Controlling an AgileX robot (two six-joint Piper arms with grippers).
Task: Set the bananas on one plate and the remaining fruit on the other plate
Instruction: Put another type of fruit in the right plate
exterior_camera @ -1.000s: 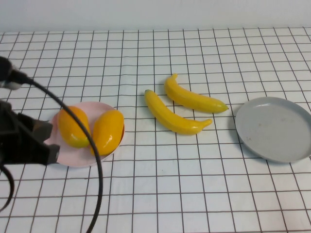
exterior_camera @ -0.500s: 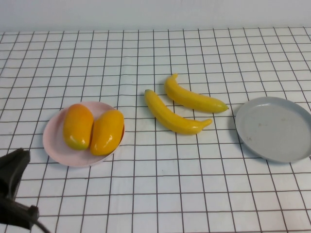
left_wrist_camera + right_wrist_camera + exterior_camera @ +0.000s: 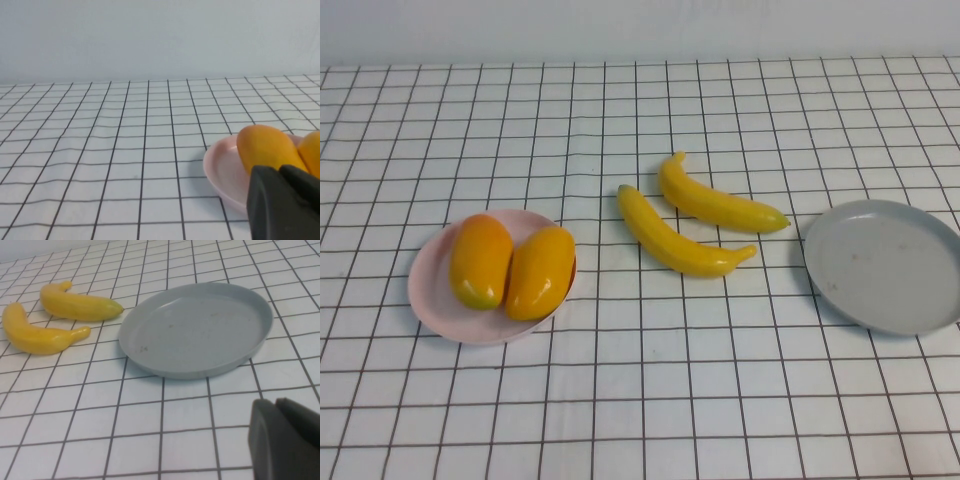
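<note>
Both arms lie outside the high view. The left gripper [image 3: 286,200] hides the pink plate's [image 3: 222,170] near rim — the second mango [image 3: 312,150] is cut off.

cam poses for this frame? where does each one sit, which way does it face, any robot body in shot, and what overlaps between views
High: raised on the robot's side, angled down at the checked cloth; mangoes on pink plate, bananas, empty grey plate; no robot body shows.
Left wrist: low over the cloth, facing the pink plate; the shut left pincer sits in the corner.
Right wrist: low, facing the grey plate and bananas; the shut right pincer sits in the corner.
Shared: high and left wrist share pink plate and mangoes; high and right wrist share grey plate and bananas.
</note>
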